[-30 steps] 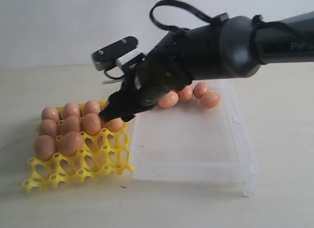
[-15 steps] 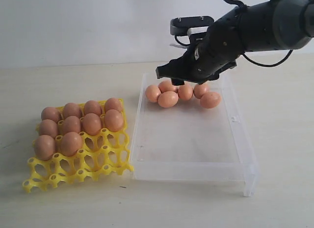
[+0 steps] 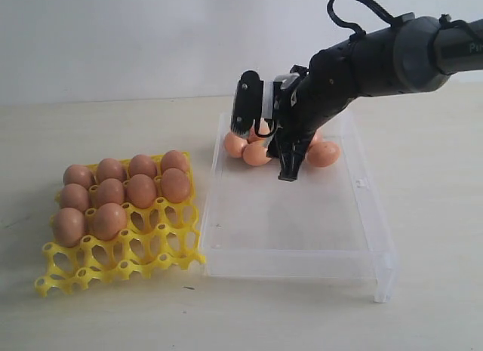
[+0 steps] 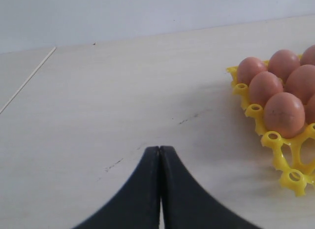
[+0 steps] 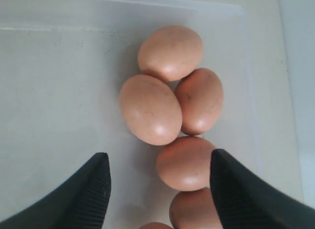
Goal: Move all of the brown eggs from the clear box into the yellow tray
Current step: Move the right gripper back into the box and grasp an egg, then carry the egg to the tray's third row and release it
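Nearest me is the low front wall of the clear box (image 3: 302, 264), sitting on the pale table (image 3: 438, 215), and the stretch of box floor on my side of the right claw is bare. Well apart from that claw, over on the left arm's side, sits the yellow tray (image 3: 113, 262). Its front cells are unfilled and its back rows hold brown eggs (image 3: 141, 190). Further in, the right claw (image 3: 289, 170) hangs tip-down inside the box, jaws spread wide and gripping nothing. Just under and behind it, at the box's far end, the other brown eggs (image 5: 150, 110) lie bunched, touching one another. The left claw (image 4: 160, 150) is pressed closed and empty over bare table, with a corner of the tray near it.
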